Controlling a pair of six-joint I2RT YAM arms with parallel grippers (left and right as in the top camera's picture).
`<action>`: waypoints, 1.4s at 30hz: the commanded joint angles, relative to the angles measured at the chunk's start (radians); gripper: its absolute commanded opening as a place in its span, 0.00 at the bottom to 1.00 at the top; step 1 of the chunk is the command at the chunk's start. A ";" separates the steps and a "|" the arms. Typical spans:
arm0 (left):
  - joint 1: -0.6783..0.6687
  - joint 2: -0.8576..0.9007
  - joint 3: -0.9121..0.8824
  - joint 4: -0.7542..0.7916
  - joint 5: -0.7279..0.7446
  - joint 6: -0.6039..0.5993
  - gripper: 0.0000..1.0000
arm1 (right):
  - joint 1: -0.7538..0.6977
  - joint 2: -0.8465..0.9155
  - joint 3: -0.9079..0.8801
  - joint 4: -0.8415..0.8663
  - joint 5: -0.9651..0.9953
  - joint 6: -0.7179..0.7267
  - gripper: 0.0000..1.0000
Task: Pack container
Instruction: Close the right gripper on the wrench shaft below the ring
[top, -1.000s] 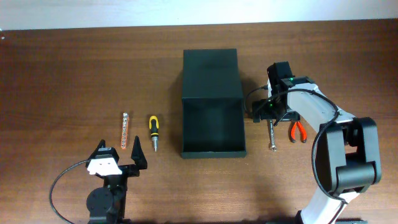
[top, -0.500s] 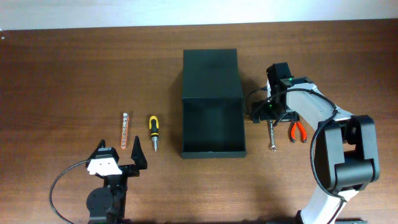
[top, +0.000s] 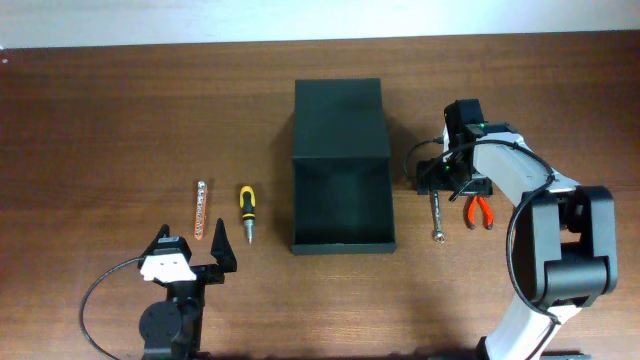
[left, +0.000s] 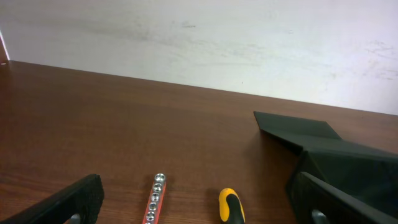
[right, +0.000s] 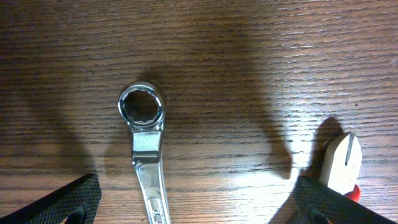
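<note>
Overhead view: the black container (top: 340, 165) sits open, apparently empty, at frame centre, nothing packed yet; screwdriver (top: 246, 208) and metal strip (top: 201, 208) lie left, wrench (top: 437, 218) and pliers (top: 479, 210) right beneath the wide-open right gripper (right: 199, 205), while the left gripper (top: 191, 256) rests open at lower left

You had a dark brown wood-grain bench (top: 100, 120) filling the overhead view, with a pale strip (top: 300, 20) along its far edge. Behind it stood a plain off-white wall (left: 186, 43), faintly scuffed. Light was even; soft shadows lay on the grain in the right wrist view.
</note>
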 joint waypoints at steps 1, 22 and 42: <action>-0.004 -0.002 -0.002 -0.005 0.007 0.016 0.99 | 0.000 0.009 -0.003 -0.001 -0.013 0.000 0.99; -0.004 -0.002 -0.002 -0.005 0.007 0.016 0.99 | 0.028 0.011 -0.003 -0.007 -0.001 0.001 0.99; -0.004 -0.002 -0.002 -0.005 0.007 0.016 0.99 | 0.027 0.073 -0.003 -0.008 0.002 0.001 0.99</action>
